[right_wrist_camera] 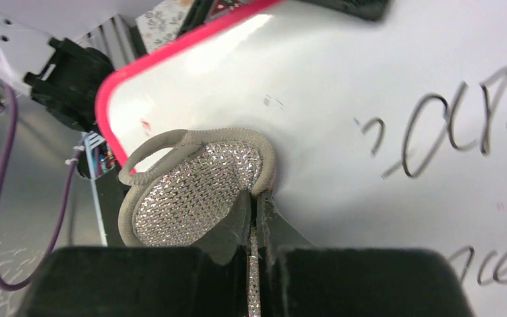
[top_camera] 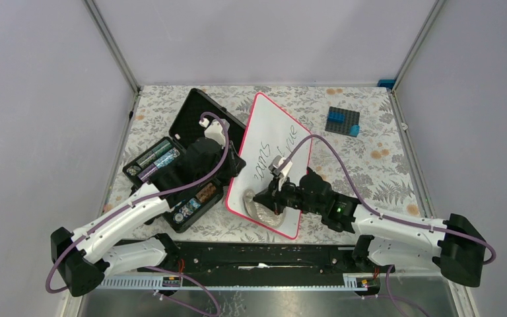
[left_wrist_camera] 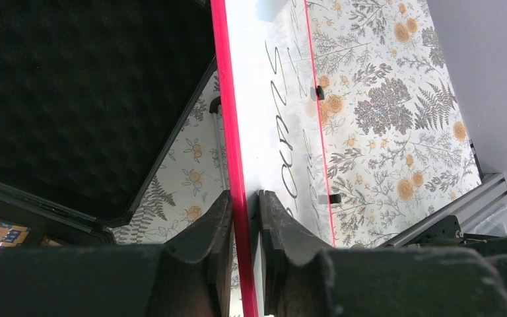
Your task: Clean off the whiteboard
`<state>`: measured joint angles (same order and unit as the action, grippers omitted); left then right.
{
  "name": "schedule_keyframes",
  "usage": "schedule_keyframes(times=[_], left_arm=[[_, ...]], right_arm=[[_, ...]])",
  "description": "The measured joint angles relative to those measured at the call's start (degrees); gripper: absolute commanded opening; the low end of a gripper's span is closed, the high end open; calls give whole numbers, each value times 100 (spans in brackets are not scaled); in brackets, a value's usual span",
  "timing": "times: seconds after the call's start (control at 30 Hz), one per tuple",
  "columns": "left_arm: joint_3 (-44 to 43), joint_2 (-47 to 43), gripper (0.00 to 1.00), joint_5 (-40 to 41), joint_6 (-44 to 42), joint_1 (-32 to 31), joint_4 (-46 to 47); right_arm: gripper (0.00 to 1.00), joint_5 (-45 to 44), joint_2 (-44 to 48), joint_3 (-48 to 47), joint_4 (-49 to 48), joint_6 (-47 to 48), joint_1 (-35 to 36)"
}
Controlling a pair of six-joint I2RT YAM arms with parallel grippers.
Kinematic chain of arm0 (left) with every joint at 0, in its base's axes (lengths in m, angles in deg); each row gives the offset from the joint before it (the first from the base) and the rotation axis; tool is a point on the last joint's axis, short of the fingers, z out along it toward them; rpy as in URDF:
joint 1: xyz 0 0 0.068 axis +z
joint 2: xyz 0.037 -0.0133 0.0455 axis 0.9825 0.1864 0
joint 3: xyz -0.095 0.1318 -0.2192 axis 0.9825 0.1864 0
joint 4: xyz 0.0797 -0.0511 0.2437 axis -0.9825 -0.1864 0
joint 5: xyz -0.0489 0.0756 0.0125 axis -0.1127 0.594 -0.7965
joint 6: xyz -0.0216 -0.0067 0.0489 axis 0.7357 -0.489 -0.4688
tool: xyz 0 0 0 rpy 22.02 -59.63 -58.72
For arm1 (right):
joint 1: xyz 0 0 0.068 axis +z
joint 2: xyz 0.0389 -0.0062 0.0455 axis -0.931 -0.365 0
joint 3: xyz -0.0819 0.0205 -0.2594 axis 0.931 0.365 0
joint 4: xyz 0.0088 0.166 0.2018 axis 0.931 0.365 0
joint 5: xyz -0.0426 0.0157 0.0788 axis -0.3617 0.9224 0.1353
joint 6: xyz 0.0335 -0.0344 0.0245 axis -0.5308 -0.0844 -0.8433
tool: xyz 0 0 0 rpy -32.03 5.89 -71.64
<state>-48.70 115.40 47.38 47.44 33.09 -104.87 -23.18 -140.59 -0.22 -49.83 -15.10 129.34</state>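
- Far left on the flower-patterned table (top_camera: 376, 175) a black foam-lined case (top_camera: 198, 109) lies open, its lid tilted back just beside the board's left edge.
- The left gripper (left_wrist_camera: 244, 201) reaches in over the case. Its two dark fingers are pinched tight on the red rim of the whiteboard (top_camera: 267, 129), one on each side of that left edge.
- The whiteboard is held up over the middle of the table, turned at an angle. One short end points to the back wall and the other comes towards the arm bases. Whether it is fully level I cannot tell.
- Black handwriting (right_wrist_camera: 436, 125) runs across the board's middle. The near end is bare white.
- The right gripper (right_wrist_camera: 254, 201) is over the near end of the board, clamped narrow on a grey-rimmed pad (right_wrist_camera: 191, 191) with a glittery silver mesh face.
- The pad lies against the white surface right by the board's rounded near corner, apart from the writing.
- Well off to the right, towards the back, a dark plate with blue blocks (top_camera: 342, 121) rests on the table, clear of board and arms.
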Motion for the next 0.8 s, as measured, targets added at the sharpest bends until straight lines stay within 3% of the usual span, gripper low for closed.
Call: schedule_keyframes(times=[0.27,0.47,0.8], left_arm=[[0,0,0,22,17,-7,20],[17,0,0,81,39,-7,2],[105,-33,0,87,35,-48,219]], right_arm=[[0,-535,326,323,168,-219,-48],[0,-258,-151,-310,695,-57,-66],[0,-186,-710,-1060,581,57,-105]])
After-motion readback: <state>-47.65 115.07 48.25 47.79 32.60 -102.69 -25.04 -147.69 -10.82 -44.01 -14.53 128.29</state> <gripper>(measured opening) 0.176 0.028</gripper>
